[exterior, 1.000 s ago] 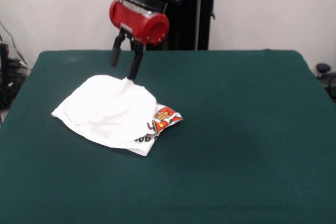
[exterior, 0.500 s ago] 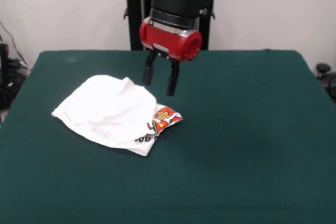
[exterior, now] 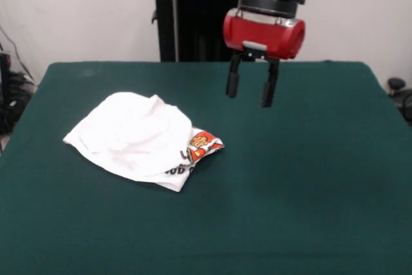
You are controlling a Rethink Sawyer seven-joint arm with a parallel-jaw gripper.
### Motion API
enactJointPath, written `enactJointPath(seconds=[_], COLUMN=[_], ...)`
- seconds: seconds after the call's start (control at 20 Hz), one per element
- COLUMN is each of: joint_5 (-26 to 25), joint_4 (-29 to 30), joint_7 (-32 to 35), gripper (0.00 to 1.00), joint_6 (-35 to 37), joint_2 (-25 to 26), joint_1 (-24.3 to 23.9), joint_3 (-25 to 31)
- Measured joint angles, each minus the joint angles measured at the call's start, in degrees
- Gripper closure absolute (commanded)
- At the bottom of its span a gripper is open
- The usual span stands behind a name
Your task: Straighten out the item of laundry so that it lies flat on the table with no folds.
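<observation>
The item of laundry [exterior: 138, 136] is a small white garment lying crumpled and folded over on the left half of the dark green table [exterior: 302, 178]. A red and orange cartoon print with black lettering [exterior: 196, 148] peeks out at its right edge. My gripper [exterior: 250, 93] hangs open and empty above the table, to the right of the garment and clear of it. Its two black fingers [exterior: 232, 85] point down with a gap between them.
The robot's black pedestal [exterior: 193, 17] stands behind the table's far edge. Cables and dark equipment [exterior: 8, 88] sit off the table's left side, and a dark object [exterior: 398, 88] sits off its right side.
My gripper has let go of the garment's far edge and moved to the right, away from it, staying at about the same height. The garment lies still as it was left.
</observation>
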Motion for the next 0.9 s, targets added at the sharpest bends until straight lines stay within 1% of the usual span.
enactJointPath(seconds=[0.2, 0.4, 0.7, 0.9], joint_5=[0.0, 0.0, 1.8, 2.5], joint_4=[0.1, 0.4, 0.5, 0.5], joint_7=[0.0, 0.0, 0.0, 0.0], gripper=[0.0, 0.0, 0.0, 0.0], joint_6=[-2.0, -6.1, -13.4, -16.5], joint_2=[0.6, 2.9, 8.5, 11.7], joint_1=[-0.5, -0.9, 1.8, 3.0], joint_3=[1.2, 1.2, 0.5, 0.4])
